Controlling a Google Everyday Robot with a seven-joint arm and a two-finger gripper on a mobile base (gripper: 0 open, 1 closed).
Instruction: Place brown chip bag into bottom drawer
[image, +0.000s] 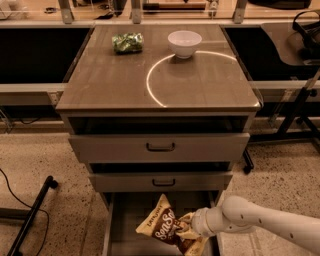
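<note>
The brown chip bag (162, 227) has a dark brown middle with white "Sea S" lettering and tan ends. It stands tilted inside the open bottom drawer (131, 210), the lowest of three grey drawers. My gripper (189, 231) reaches in from the right on a white arm. It is shut on the bag's bunched right end and holds the bag just over the drawer floor. The bag hides most of the fingers.
The two upper drawers (160, 147) with black handles are pulled out a little above the bag. On the cabinet top are a small green packet (127, 42) and a white bowl (184, 43). A black stand leg (30, 215) lies on the floor at left.
</note>
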